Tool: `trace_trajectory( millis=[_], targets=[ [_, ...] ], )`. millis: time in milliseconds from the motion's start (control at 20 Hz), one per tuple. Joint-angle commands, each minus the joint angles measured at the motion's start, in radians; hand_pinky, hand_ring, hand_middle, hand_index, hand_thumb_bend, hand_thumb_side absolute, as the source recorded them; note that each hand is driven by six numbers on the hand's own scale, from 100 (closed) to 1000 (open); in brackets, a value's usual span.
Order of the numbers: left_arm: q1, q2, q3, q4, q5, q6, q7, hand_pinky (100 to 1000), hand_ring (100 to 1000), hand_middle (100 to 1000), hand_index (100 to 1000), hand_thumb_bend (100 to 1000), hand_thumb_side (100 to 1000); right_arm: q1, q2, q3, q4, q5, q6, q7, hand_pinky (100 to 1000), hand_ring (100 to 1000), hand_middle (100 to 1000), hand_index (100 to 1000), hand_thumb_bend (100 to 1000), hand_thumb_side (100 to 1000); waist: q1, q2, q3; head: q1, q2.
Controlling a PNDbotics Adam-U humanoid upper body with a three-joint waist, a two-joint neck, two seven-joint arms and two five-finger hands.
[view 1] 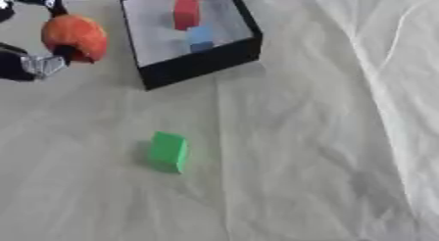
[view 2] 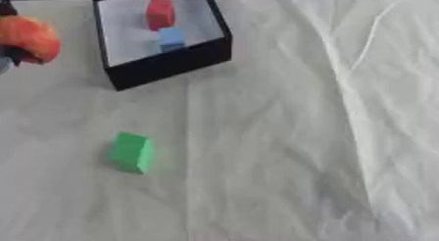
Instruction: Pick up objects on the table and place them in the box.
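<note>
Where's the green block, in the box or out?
Out. The green block lies on the white cloth, well short of the black box.

The left hand [view 1: 34, 63] at the upper left is mostly cut off by the frame's edge, with only dark fingers and a silver joint showing around the round orange-red object [view 1: 75, 36]. That object is too blurred to name. The black box [view 1: 197, 63] loses its far rim past the top edge.
</note>
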Motion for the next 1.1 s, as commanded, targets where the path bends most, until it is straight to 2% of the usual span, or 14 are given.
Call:
trace_trajectory(
  millis=[50, 250, 600, 800, 1100],
  targets=[
    [-0.096, -0.032, 0.017, 0.108, 0.040, -0.022, -0.064, 714, 566, 412, 549, 100, 182, -0.019, -0.045, -0.014, -0.018, -0.019, -0.006, -0.009, 1000, 780, 668, 790, 100, 523, 0.005, -0.039, -0.003, 0.007, 0.006],
    [-0.227, -0.123, 0.032, 0.312, 0.027, -0.080, -0.145, 714, 567, 412, 547, 100, 184, -0.029, -0.053, -0.012, -0.018, -0.034, -0.012, -0.010, 1000, 780, 669, 790, 100, 524, 0.005, -0.038, -0.010, 0.012, 0.005],
    [-0.392, -0.290, 0.095, 0.626, -0.120, -0.200, -0.217, 716, 568, 414, 548, 100, 192, -0.057, -0.051, -0.008, -0.018, -0.040, -0.011, -0.005, 1000, 779, 668, 790, 100, 524, 0.004, -0.018, -0.035, 0.033, -0.016],
    [-0.447, -0.358, 0.154, 0.765, -0.236, -0.260, -0.227, 716, 572, 418, 550, 100, 196, -0.085, -0.048, -0.004, -0.018, -0.048, -0.010, 0.000, 1000, 780, 669, 790, 100, 524, 0.005, 0.000, -0.065, 0.055, -0.040],
    [-0.465, -0.416, 0.223, 0.900, -0.420, -0.322, -0.176, 718, 574, 421, 550, 100, 196, -0.115, -0.040, 0.002, -0.018, -0.054, -0.007, 0.010, 1000, 780, 669, 791, 100, 523, 0.009, 0.024, -0.104, 0.081, -0.069]
  ],
)
